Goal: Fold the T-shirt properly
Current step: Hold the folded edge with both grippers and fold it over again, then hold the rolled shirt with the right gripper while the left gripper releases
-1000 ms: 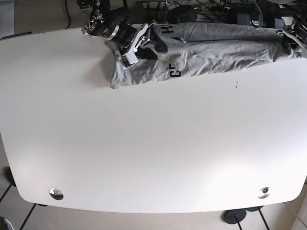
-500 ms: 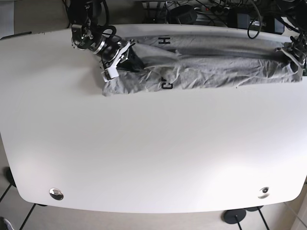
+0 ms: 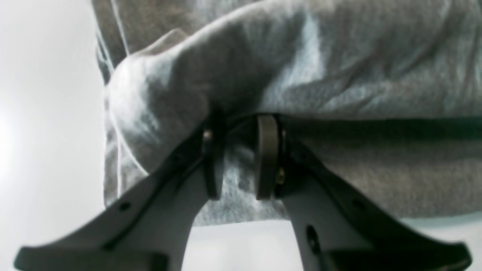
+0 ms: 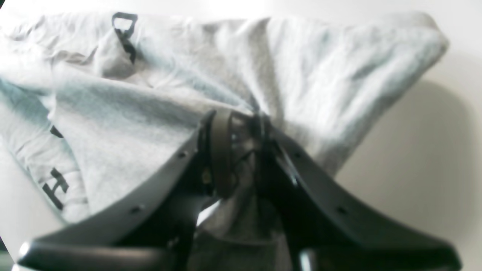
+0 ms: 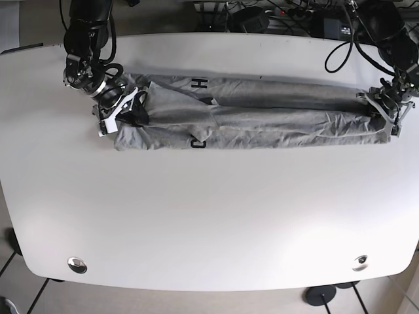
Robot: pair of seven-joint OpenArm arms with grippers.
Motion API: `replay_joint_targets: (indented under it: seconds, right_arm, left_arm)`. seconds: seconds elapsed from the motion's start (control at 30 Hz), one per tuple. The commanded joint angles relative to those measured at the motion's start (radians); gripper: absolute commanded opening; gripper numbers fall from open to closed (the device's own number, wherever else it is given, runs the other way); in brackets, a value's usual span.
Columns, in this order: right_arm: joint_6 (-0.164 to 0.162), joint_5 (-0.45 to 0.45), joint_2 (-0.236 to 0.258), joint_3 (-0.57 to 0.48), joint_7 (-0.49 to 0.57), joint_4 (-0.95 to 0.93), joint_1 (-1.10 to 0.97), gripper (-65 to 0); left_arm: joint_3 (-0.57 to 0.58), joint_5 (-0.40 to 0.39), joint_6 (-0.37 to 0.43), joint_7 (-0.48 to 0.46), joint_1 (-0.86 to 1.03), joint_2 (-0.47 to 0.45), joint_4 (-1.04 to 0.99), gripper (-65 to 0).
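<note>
Two grippers hold the T-shirt [image 5: 262,118] by its opposite ends, and over the last second they have drawn apart and come forward; the shirt, which lay bunched and slack against the far edge of the table [image 5: 209,216], is now pulled into a long, narrow, fairly taut band across the back part of the table; the black lettering sits left of centre in the base view. The right gripper [image 5: 116,110], on the left of that view, is clenched on gathered cloth, its wrist view showing fabric pinched between the jaws; the left gripper [image 5: 387,108], on the right of that view, is starting to open on a thick fold of the shirt, with only a small gap between the pads filled by cloth. I judge this a stretching and laying-out step; the shirt is straightened but still doubled over lengthwise and wrinkled, so the folding proper seems barely begun. The left gripper is close to the table's side edge, with little room to pull further outward; the right gripper has some margin on its side; cables and gear crowd the space behind the far edge; the whole near half of the table lies bare, giving ample room to drag or spread the shirt forward.
</note>
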Motion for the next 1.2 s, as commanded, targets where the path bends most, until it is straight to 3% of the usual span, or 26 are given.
replay_joint_targets:
  seconds: [0.03, 0.1, 0.17, 0.27, 0.37, 0.57, 0.67, 0.9, 1.03, 1.2]
  right_arm:
    - [-0.038, -0.045, 0.004, 0.002, -0.045, 0.017, -0.009, -54.7]
    - [-0.036, -0.045, -0.022, 0.002, -0.047, 0.058, -0.022, -54.7]
    - [-0.036, -0.045, -0.048, 0.0, -0.053, 0.136, -0.046, -54.7]
    - [-0.036, -0.054, -0.079, -0.026, -0.098, 0.193, -0.051, -54.7]
    - [-0.036, -0.054, -0.079, -0.072, -0.098, 0.196, -0.051, -54.7]
    - [-0.042, -0.056, -0.085, -0.084, -0.098, 0.188, -0.048, -54.7]
    - [-0.042, -0.056, -0.081, -0.082, -0.098, 0.188, -0.048, -54.7]
    - [-0.044, -0.056, -0.082, -0.081, -0.096, 0.187, -0.048, -54.7]
    - [-0.044, -0.056, -0.082, -0.081, -0.096, 0.187, -0.048, -54.9]
    - [-0.044, -0.056, -0.084, -0.079, -0.094, 0.187, -0.048, -54.9]
  left_arm:
    - [-0.064, -0.068, 0.003, 0.044, 0.032, -0.036, 0.044, -51.9]
    - [-0.104, -0.122, 0.003, 0.077, 0.038, -0.036, 0.097, -44.2]
    - [-0.175, -0.179, 0.003, 0.113, 0.07, -0.036, 0.176, -31.4]
    - [-0.271, -0.32, 0.003, 0.159, 0.09, -0.036, 0.25, -21.1]
    - [-0.347, -0.372, 0.003, 0.222, 0.079, -0.046, 0.245, -20.4]
    - [-0.351, -0.371, 0.003, 0.219, -0.039, -0.103, 0.014, -20.4]
    - [-0.347, -0.369, 0.003, 0.159, -0.085, -0.141, -0.12, -20.4]
    - [-0.201, -0.308, 0.003, -0.023, -0.16, -0.247, -0.341, -20.8]
    - [-0.098, -0.275, 0.003, -0.138, -0.16, -0.26, -0.362, -20.8]
    - [-0.064, -0.197, 0.003, -0.181, -0.16, -0.252, -0.367, -20.6]
